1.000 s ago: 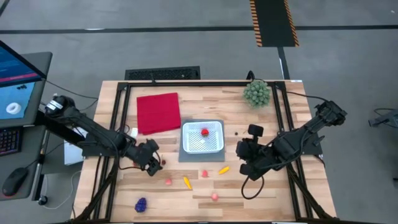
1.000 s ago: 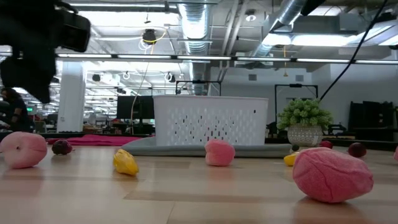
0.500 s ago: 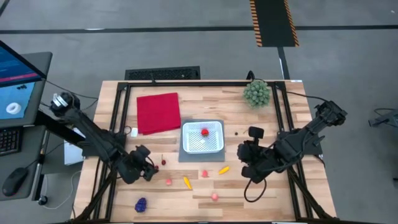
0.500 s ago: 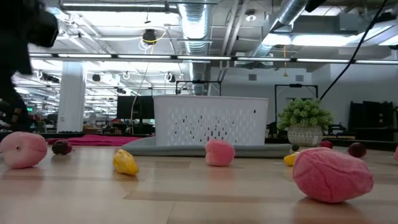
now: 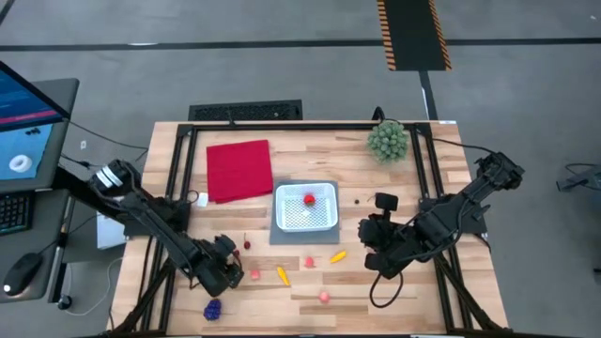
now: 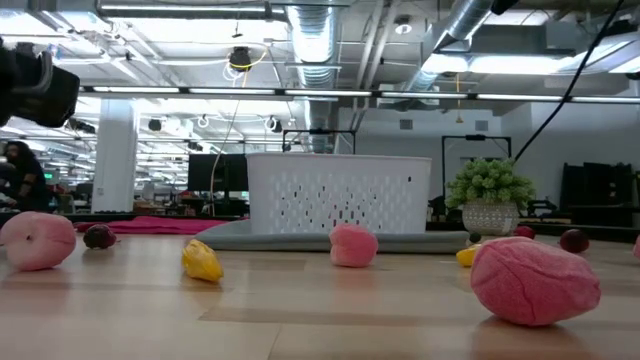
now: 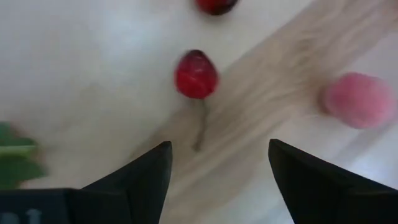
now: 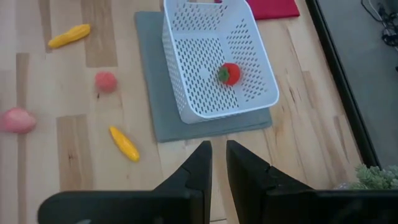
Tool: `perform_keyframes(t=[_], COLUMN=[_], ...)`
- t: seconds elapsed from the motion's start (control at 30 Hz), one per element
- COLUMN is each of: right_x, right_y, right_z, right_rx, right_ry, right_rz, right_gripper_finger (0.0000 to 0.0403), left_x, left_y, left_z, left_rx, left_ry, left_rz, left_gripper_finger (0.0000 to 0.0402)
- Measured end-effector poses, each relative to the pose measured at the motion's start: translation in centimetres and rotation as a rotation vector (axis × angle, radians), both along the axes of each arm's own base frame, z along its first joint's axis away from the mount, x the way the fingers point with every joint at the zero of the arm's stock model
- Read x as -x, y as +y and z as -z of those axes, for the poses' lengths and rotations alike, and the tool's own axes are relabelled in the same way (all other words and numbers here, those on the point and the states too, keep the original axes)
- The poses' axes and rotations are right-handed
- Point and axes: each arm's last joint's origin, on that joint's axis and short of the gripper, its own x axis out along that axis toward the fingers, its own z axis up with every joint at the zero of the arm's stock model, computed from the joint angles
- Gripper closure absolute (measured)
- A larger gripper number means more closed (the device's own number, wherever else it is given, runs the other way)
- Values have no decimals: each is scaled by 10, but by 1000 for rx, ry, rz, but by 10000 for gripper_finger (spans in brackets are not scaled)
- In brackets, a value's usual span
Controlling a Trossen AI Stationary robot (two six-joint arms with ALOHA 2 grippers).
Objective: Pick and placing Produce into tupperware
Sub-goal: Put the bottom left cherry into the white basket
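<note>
The white tupperware (image 5: pixel 305 208) stands on a grey mat (image 5: pixel 278 235) with a red strawberry (image 8: pixel 229 73) inside. Tiny produce lies loose on the wood nearer the front: cherries (image 5: pixel 245 247), pink pieces (image 5: pixel 254 275) (image 5: pixel 309 262) (image 5: pixel 324 297), yellow-orange ones (image 5: pixel 282 275) (image 5: pixel 337 255) and purple grapes (image 5: pixel 213 308). My left gripper (image 5: pixel 228 274) hovers open, pointing down beside the cherries. In its wrist view a red cherry (image 7: pixel 196 74) lies just beyond the fingertips (image 7: pixel 217 155). My right gripper (image 5: pixel 376 259) hangs shut and empty, right of the mat (image 8: pixel 217 152).
A flat red cloth (image 5: pixel 238 170) lies at the far left, and a green spiky ball plant (image 5: pixel 387 139) stands at the far right. A black frame (image 5: pixel 174 188) borders the table. In the low view the pieces (image 6: pixel 38 240) (image 6: pixel 530 280) lie before the container (image 6: pixel 340 195).
My left gripper has moved from beside the mat toward the table's near edge and down, tipping steeper, and now hangs over the cherries and the pink piece. My right arm has kept still. No produce has moved.
</note>
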Motion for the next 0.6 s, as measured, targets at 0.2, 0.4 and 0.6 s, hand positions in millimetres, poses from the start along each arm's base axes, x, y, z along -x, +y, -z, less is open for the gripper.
perform_keyframes(t=[0.2,0.4,0.6], right_x=[-1,-1,-1], right_y=[1,1,1], right_z=[0,0,0], right_rx=[-8,-8,-8], right_ry=[-10,-10,-10], right_rz=[-1,-2,-2], right_gripper_finger=[333,333,333], left_x=[-5,-9,-13], left_y=[-4,-4,1], left_z=[-9,-10,-9], left_rx=[-126,-112,-119], left_ry=[91,74,86], left_rz=[-7,-6,-7], left_gripper_finger=[184,198,199])
